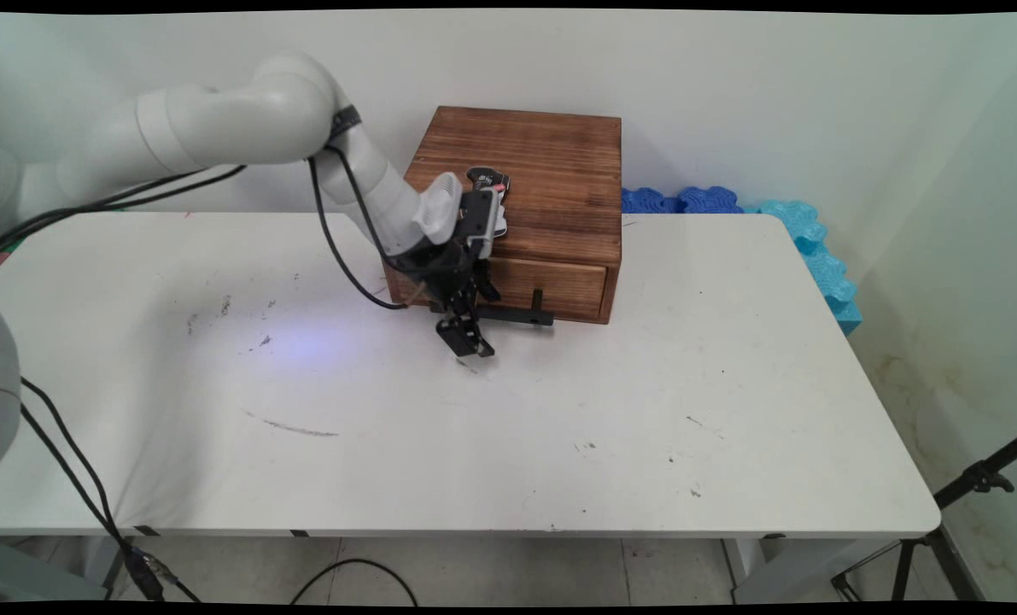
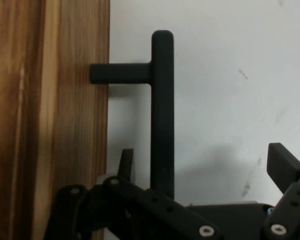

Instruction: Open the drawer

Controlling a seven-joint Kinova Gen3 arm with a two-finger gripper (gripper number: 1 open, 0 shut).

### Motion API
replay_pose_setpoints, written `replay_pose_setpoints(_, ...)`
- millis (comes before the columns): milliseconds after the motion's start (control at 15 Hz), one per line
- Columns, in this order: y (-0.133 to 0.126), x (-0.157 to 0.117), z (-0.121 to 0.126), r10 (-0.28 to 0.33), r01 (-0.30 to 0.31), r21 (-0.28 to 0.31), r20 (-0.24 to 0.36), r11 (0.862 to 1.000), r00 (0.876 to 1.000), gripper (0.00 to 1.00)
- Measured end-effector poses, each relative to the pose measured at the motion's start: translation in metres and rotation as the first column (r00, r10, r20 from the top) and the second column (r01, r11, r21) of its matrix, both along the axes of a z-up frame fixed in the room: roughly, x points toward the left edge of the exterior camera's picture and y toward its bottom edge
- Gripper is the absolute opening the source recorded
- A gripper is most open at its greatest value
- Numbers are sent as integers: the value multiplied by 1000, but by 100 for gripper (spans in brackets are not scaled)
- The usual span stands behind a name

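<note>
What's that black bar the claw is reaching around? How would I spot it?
Find the brown wooden box at the back of the white table. Low on its front is a drawer, and the black handle sticks out from it. It is the only thin dark bar on the wood, with the open claw around its left end.

A dark-stained wooden box (image 1: 525,171) with a plank-grained top stands at the far side of the white table (image 1: 559,427), near the wall. Its front holds a single drawer (image 1: 551,286) in lighter wood, which looks closed. A black bar handle (image 1: 517,314) runs level across the drawer front, standing off it on a short post. The black two-finger gripper (image 1: 465,329) hangs at the handle's left end with its fingers spread; in the hand view the bar (image 2: 162,115) passes between them, one finger (image 2: 285,167) apart from it.
</note>
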State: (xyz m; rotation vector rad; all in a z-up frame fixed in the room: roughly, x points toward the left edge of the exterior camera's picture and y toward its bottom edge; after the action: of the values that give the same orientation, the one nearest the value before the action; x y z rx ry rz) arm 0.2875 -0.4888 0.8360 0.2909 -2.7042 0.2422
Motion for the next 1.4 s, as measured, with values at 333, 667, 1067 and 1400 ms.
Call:
replay_pose_setpoints(333, -5, -12, -19, 34, -34, 24, 3, 999, 999, 100)
replay_pose_setpoints(667, -2, -20, -26, 41, -41, 46, 0, 998, 999, 100)
replay_pose_setpoints(1067, 11, -25, -26, 35, -34, 70, -6, 997, 999, 100)
replay_pose_setpoints(1400, 27, -26, -23, 13, -12, 91, -8, 996, 1000, 100)
